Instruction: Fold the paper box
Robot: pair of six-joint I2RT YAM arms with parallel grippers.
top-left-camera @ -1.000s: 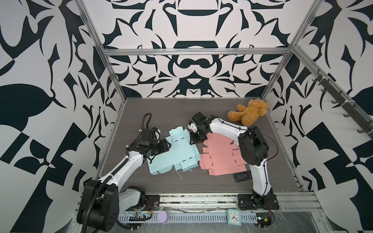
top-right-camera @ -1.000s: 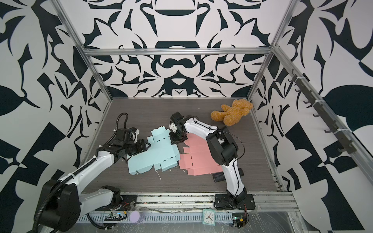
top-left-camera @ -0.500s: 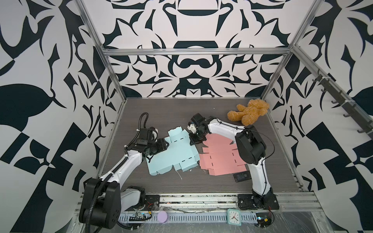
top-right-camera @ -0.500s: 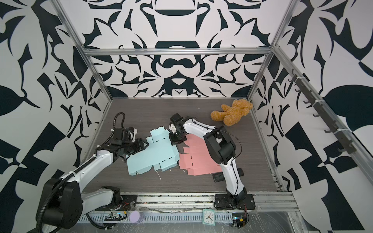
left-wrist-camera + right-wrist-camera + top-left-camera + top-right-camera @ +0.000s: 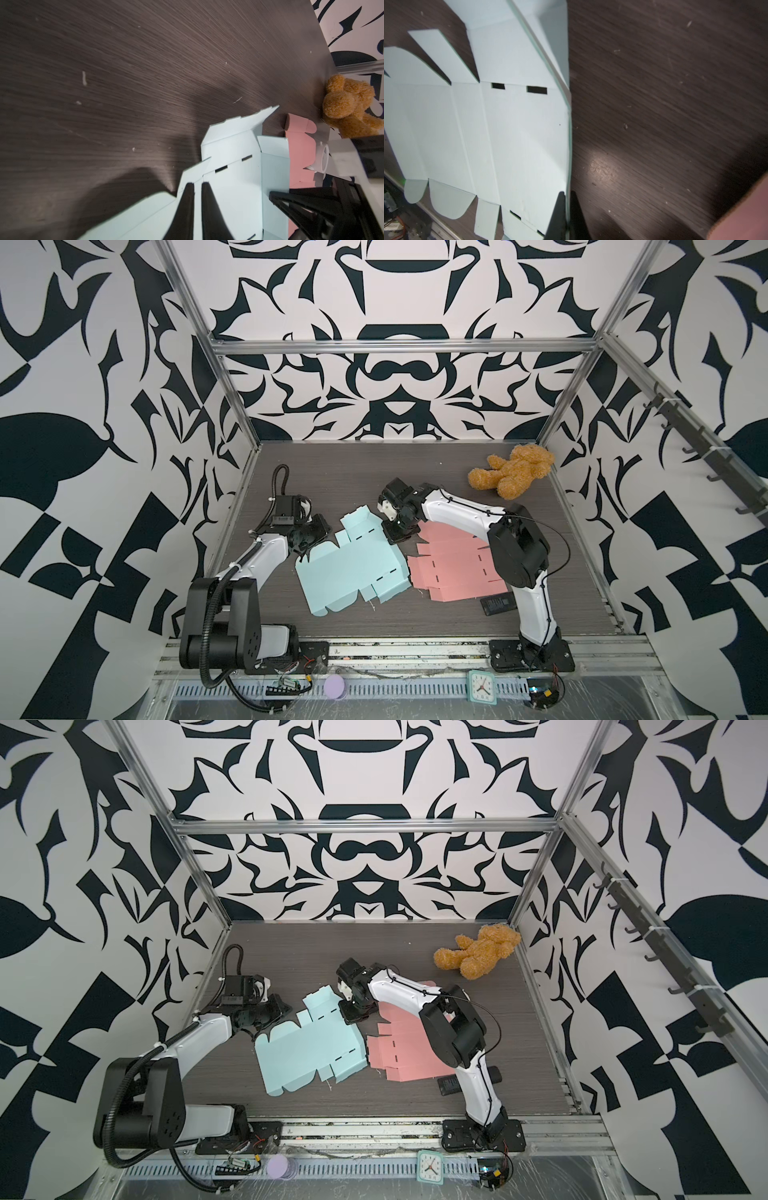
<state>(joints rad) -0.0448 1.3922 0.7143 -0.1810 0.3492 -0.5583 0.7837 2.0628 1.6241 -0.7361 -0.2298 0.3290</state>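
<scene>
I have both arms at the blue box blank [image 5: 353, 568]. It lies unfolded near the middle of the dark table [image 5: 332, 472], and its right edge meets a pink blank [image 5: 453, 568] lying flat beside it; I cannot tell whether the 2 overlap or only touch.

The right gripper [image 5: 565, 194] is clamped on the blank. In the right wrist view its 2 black fingers meet with the thin card edge running straight between them. In both top views it sits at the blank's far right corner, by the slotted panel.

The left gripper [image 5: 195, 185] is at the opposite, left side. In the left wrist view its fingers stand almost together with only a sliver of blue card between them. I read that as a gripper still slightly open above the card, not yet closed on it.

Holding 2 opposite sides would make sense to me: 1 arm can anchor the sheet while the other bends a panel along its scored crease, and neither pull drags the whole blank across the table. The card at the far end is creased and tilted up a little, but no wall stands and the slots I can see are empty, so I judge the fold barely begun.

The teddy bear [image 5: 513, 477] lies in the far right corner, well apart from the work. My worry is the card itself: thin stock gripped at its edge may slip or buckle off the crease.
</scene>
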